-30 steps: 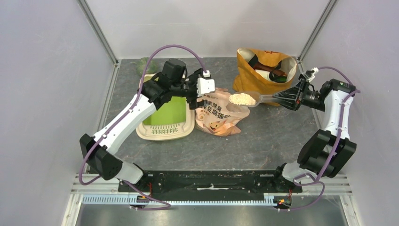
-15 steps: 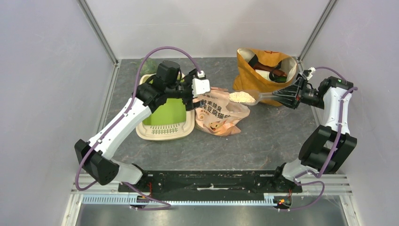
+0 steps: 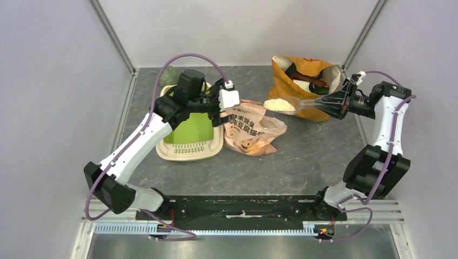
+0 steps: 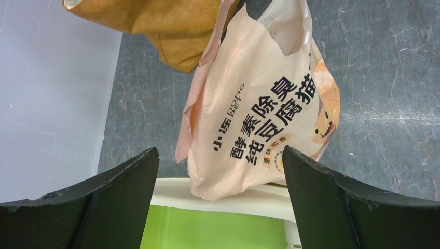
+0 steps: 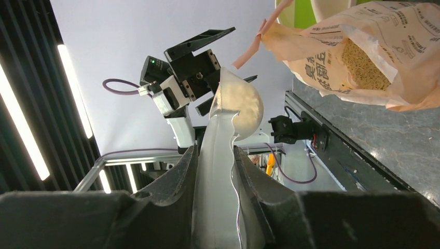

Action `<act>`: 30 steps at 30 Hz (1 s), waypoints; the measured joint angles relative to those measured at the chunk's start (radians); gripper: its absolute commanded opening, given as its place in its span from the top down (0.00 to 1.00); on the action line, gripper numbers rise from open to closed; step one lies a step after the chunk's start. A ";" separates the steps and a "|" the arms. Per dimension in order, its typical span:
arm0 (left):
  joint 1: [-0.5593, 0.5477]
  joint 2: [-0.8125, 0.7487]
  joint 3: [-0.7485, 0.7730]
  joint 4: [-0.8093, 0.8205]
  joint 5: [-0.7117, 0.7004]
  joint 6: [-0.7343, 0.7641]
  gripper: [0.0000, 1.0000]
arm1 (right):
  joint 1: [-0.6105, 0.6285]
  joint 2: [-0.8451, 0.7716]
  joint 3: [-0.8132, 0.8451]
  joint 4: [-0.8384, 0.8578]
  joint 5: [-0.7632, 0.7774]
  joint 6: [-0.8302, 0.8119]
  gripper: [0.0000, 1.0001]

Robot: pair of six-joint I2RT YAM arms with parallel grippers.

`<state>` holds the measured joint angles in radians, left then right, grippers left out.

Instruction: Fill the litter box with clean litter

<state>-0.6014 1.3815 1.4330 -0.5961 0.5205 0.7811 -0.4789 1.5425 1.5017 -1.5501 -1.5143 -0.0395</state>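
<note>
The right gripper (image 3: 330,102) (image 5: 214,155) had its jaws narrowed onto the flat handle of a clear plastic scoop (image 3: 296,103) (image 5: 224,119), one jaw pressed against each side. The scoop reached leftward from the jaws, roughly level. Its bowl carried a heap of clean litter (image 3: 278,104) (image 5: 245,106), pale beige and fine. In the top view the bowl hung above the table (image 3: 313,156), over the far right corner of the peach bag (image 3: 251,132) (image 5: 363,36) and just in front of the mustard-yellow bag (image 3: 302,75). The right wrist view looked into the open mouth of the peach bag, where more tan granules showed.

The left gripper (image 3: 219,114) (image 4: 220,161) had its jaws spread wide, gripping nothing. They hung over the right rim of the litter box (image 3: 189,150) (image 4: 233,191), and the left wrist view looked between them at the printed side of the peach bag (image 4: 259,114), with the mustard-yellow bag (image 4: 155,26) beyond it.

The litter box stood on the table left of centre, with its slotted ledge at the near end. Its green floor was partly hidden under the left arm. The peach bag leaned against its right rim, touching it. The mustard-yellow bag stood open at the far right of the table, well apart from the box.
</note>
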 measured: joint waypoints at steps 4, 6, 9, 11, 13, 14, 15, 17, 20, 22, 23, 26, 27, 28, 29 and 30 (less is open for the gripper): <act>0.000 -0.008 0.000 0.000 -0.001 0.000 0.04 | 0.003 0.003 0.021 -0.001 0.000 0.065 1.00; 0.000 -0.012 0.000 0.000 -0.004 -0.001 0.04 | 0.004 0.010 0.036 0.000 0.000 0.097 1.00; 0.001 -0.018 -0.006 0.000 -0.006 -0.002 0.04 | 0.004 0.012 0.055 0.000 0.000 0.137 1.00; 0.002 -0.020 -0.013 0.000 -0.006 -0.003 0.04 | 0.004 0.012 0.063 0.000 0.000 0.161 1.00; 0.002 -0.020 -0.018 -0.001 -0.007 -0.004 0.04 | 0.006 0.012 0.069 0.000 0.000 0.184 1.00; 0.002 -0.021 -0.021 0.000 -0.008 -0.005 0.04 | 0.007 0.012 0.073 0.001 0.000 0.196 1.00; 0.002 -0.021 -0.022 0.000 -0.011 -0.006 0.04 | 0.011 0.012 0.079 0.002 0.000 0.209 1.00; 0.003 -0.023 -0.026 0.000 -0.014 -0.006 0.04 | 0.017 0.013 0.098 0.011 0.000 0.235 1.00; 0.006 -0.031 -0.033 -0.001 -0.020 -0.007 0.04 | 0.031 0.018 0.128 0.031 0.000 0.276 1.00; 0.007 -0.038 -0.033 -0.001 -0.022 -0.007 0.04 | 0.040 0.026 0.151 0.042 0.000 0.295 1.00; 0.008 -0.043 -0.033 -0.001 -0.022 -0.008 0.04 | 0.046 0.031 0.163 0.050 0.000 0.304 1.00; 0.011 -0.059 -0.034 -0.001 -0.023 -0.008 0.04 | 0.063 0.044 0.193 0.079 0.000 0.333 1.00; 0.013 -0.064 -0.034 -0.002 -0.023 -0.010 0.04 | 0.069 0.047 0.200 0.092 0.000 0.346 1.00; 0.014 -0.069 -0.034 -0.002 -0.023 -0.010 0.04 | 0.075 0.048 0.205 0.104 0.000 0.357 1.00; 0.017 -0.074 -0.034 -0.002 -0.023 -0.011 0.04 | 0.085 0.050 0.209 0.119 0.000 0.373 1.00; 0.018 -0.079 -0.035 -0.002 -0.023 -0.012 0.04 | 0.094 0.051 0.211 0.131 0.000 0.387 1.00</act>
<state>-0.5835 1.3029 1.3975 -0.5976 0.4973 0.7692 -0.3847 1.5936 1.7126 -1.4193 -1.5143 0.3473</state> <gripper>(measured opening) 0.960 0.335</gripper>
